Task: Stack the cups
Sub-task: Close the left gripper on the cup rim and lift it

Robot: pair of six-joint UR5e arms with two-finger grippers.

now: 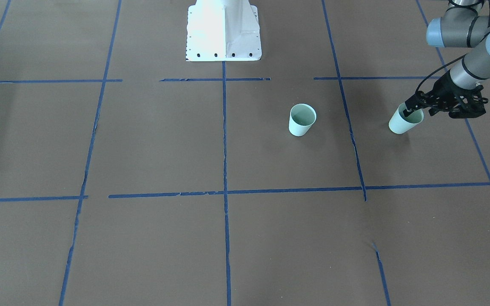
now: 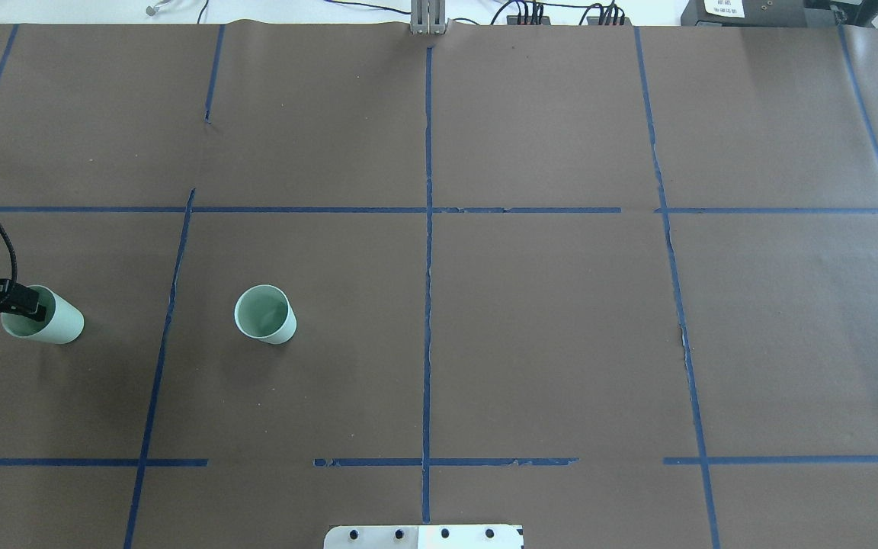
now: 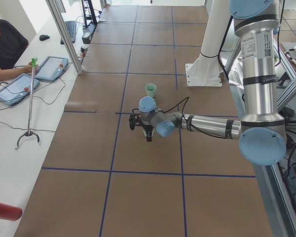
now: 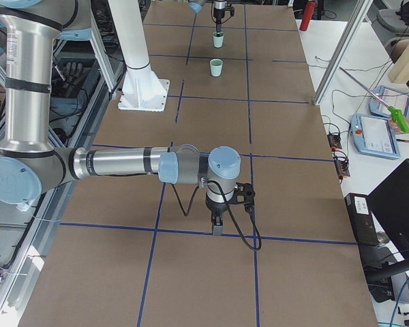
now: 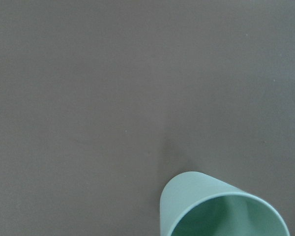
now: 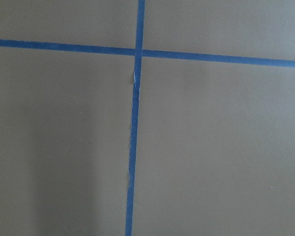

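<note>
Two pale mint-green cups are on the brown table. One cup [image 1: 302, 120] [image 2: 265, 314] stands upright and free, left of the table's middle in the overhead view. My left gripper [image 1: 411, 111] [image 2: 31, 309] is shut on the rim of the other cup [image 1: 403, 122] [image 2: 54, 324], one finger inside it. That cup leans, and I cannot tell whether its base touches the table. It also shows in the left wrist view [image 5: 221, 206], at the bottom right. My right gripper [image 4: 218, 225] shows only in the exterior right view, pointing down over a tape line. I cannot tell if it is open.
Blue tape lines [image 2: 428, 229] divide the table into squares. The white robot base [image 1: 223, 29] stands at the robot's edge. A side table with tablets [image 3: 19, 86] and an operator is beyond the table's far side.
</note>
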